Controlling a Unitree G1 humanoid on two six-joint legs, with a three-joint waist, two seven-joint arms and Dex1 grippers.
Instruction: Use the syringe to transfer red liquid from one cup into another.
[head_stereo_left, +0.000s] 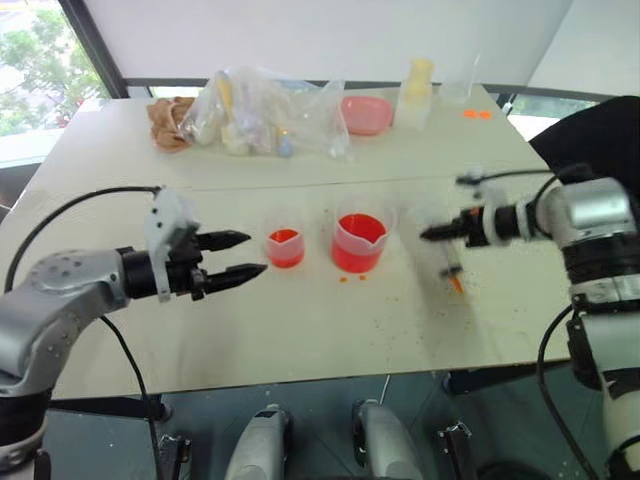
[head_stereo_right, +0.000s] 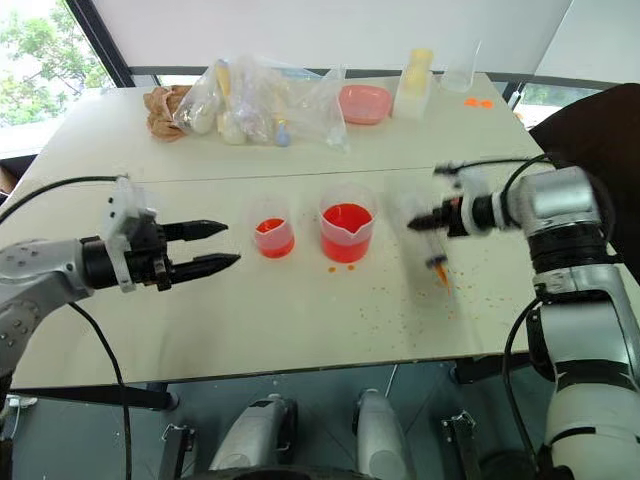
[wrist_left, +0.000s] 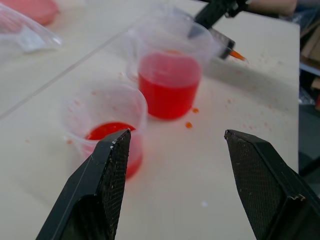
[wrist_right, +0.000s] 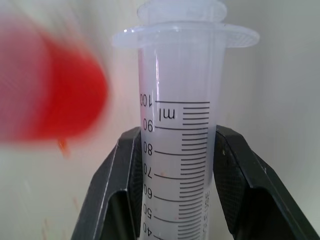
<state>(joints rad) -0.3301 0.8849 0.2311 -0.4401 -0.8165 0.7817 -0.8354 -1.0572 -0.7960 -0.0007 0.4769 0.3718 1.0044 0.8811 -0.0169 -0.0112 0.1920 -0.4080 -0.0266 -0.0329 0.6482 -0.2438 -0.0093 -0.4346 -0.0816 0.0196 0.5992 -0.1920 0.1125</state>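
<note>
The wide spouted cup (head_stereo_left: 358, 243) stands mid-table, about half full of red liquid (wrist_left: 168, 90). To its left is the smaller, narrower cup (head_stereo_left: 285, 247) with a shallow layer of red in it. My left gripper (head_stereo_left: 245, 255) hovers open just left of the small cup, pointing at it with nothing between its fingers. Right of the wide cup, my right gripper (head_stereo_left: 432, 233) is shut on the barrel of the clear syringe (wrist_right: 182, 90). The syringe (head_stereo_left: 447, 255) hangs tilted above the table with its orange tip lowest.
A clear plastic bag of items (head_stereo_left: 265, 110), a pink bowl (head_stereo_left: 365, 113) and a stack of clear cups (head_stereo_left: 418, 90) sit along the far side. Small orange droplets (head_stereo_left: 352, 279) dot the table (head_stereo_left: 300, 330) near the wide cup. A dark object (head_stereo_left: 600, 130) stands at the right edge.
</note>
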